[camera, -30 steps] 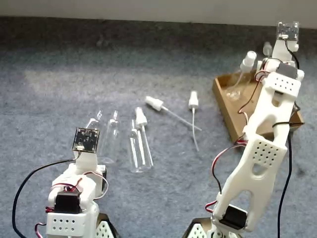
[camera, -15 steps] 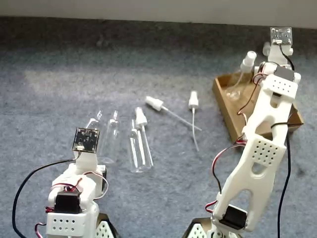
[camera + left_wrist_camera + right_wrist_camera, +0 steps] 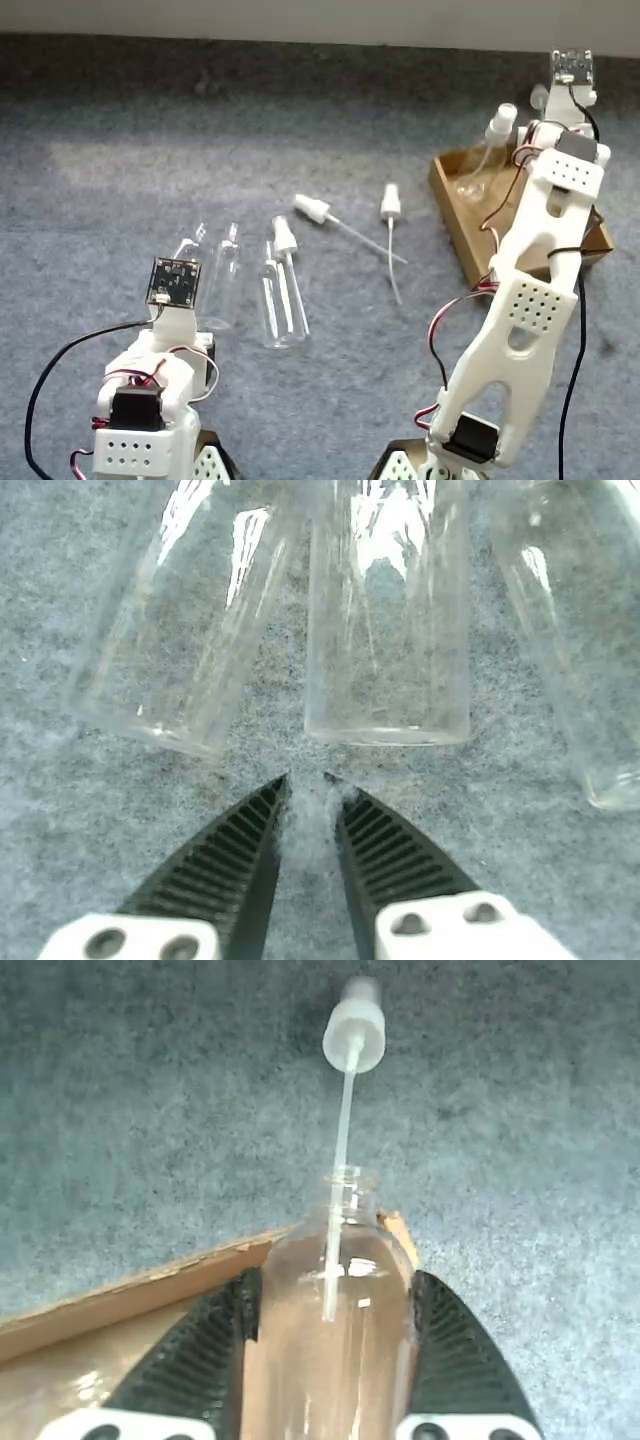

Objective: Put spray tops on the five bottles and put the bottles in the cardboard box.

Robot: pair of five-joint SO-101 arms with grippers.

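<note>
Mostly hidden under the right arm [image 3: 530, 290]: the box [image 3: 452, 205], shallow brown cardboard, at the upper right of the high view. Cut off by the frame edge in the left wrist view: the necks of three bottles [image 3: 385, 630]. Hard to tell whether the top [image 3: 284, 234] by the rightmost of these in the high view sits in its neck or only lies along it.

Counted: five bottles, clear smooth cylinders. Three lying side by side on the rough grey carpet [image 3: 120, 180], left of centre; two at the box. Also five white tops with thin tubes, among them a loose top [image 3: 312, 208] and a second loose top [image 3: 390, 205] on the carpet at the centre.

Right gripper [image 3: 332, 1290] clamped by both ribbed black fingers [image 3: 225, 1350] on a bottle [image 3: 330, 1390], neck over the box rim, its raised top [image 3: 354, 1030] outside, tube reaching down into the neck. Beside it in the box, a capped bottle [image 3: 487, 150].

Left gripper [image 3: 305, 780] slightly parted, holding nothing, just before the bottle bases
</note>
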